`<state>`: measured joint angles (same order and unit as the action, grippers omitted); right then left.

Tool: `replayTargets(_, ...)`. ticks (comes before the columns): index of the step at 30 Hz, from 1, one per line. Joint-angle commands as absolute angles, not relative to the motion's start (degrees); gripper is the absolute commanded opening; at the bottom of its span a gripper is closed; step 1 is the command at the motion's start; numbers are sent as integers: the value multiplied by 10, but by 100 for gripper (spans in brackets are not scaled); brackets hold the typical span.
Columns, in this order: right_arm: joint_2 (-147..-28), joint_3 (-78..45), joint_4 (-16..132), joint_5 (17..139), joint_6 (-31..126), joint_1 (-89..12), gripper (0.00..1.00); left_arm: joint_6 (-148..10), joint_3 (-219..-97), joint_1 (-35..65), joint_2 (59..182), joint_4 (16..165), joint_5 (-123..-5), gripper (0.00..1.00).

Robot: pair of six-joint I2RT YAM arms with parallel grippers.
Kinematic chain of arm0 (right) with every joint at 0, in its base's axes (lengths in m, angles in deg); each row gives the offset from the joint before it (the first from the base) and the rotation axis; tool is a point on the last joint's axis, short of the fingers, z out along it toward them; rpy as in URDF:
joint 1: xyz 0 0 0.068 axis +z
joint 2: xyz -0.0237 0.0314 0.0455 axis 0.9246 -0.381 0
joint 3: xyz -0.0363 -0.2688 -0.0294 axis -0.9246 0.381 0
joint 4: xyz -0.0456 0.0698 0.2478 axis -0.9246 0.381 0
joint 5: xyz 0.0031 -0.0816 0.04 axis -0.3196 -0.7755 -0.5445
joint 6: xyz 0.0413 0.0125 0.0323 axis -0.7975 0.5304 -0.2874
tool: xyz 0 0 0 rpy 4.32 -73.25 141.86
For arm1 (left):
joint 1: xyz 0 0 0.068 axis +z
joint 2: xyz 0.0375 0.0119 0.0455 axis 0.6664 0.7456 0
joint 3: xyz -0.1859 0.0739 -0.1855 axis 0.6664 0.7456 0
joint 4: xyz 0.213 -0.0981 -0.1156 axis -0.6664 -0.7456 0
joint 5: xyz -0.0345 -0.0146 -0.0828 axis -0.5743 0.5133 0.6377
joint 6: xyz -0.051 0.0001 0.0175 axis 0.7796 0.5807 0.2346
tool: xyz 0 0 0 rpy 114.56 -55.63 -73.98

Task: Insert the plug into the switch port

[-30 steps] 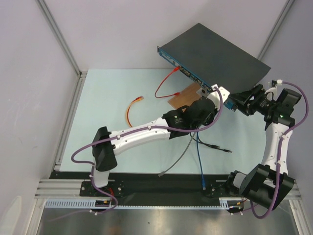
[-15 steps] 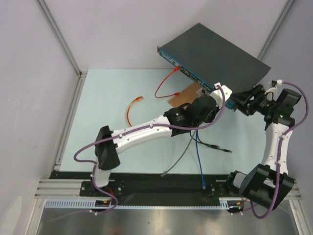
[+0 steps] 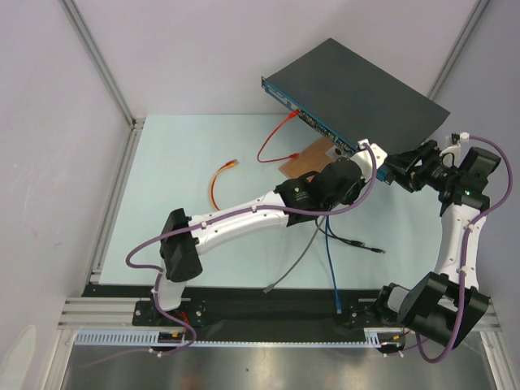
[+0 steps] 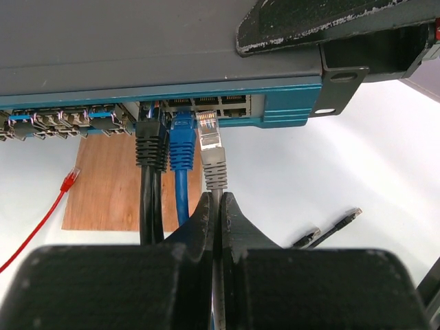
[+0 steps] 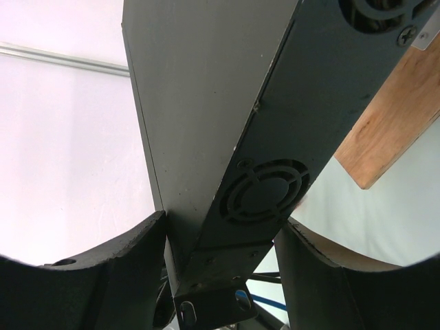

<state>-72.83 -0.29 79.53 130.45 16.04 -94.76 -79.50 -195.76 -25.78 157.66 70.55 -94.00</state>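
The switch [image 3: 357,89], a flat black box, stands tilted with its blue front face [image 4: 289,108] toward my left arm. My left gripper [image 4: 214,206] is shut on a grey cable just below the ribbed boot of the plug [image 4: 209,130]. The clear plug points up at the socket row, right beside a blue plug [image 4: 181,134] and a black plug [image 4: 151,141] seated in sockets. Most of the plug's clear body still shows outside. My right gripper [image 5: 220,275] clamps the switch's end near its fan grille [image 5: 265,192], one finger on each flat face. From above, it [image 3: 398,172] sits at the switch's right corner.
A brown wooden board [image 3: 309,158] lies under the switch's front. A red cable [image 3: 276,140] and an orange cable [image 3: 219,180] lie to the left. Two loose black plugs [image 4: 330,228] rest on the table at the right. Blue and grey cables trail toward the near edge.
My left wrist has crept to the right and closer to the switch's front face, carrying the grey plug with it. The right arm and the switch have held still.
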Motion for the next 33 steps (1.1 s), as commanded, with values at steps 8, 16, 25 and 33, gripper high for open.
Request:
replayTargets(8,-735,-14,763,1308,179,-927,0,-807,-1969,-244,1571,721,-926,0)
replayTargets(16,-736,-15,764,1305,184,-927,0,-824,-1971,-245,1570,722,-903,0)
replayTargets(25,-740,-16,771,1303,192,-925,0,-854,-1971,-244,1564,723,-896,0)
replayTargets(33,-740,-20,786,1297,213,-918,0,-843,-2025,-226,1578,715,-899,0)
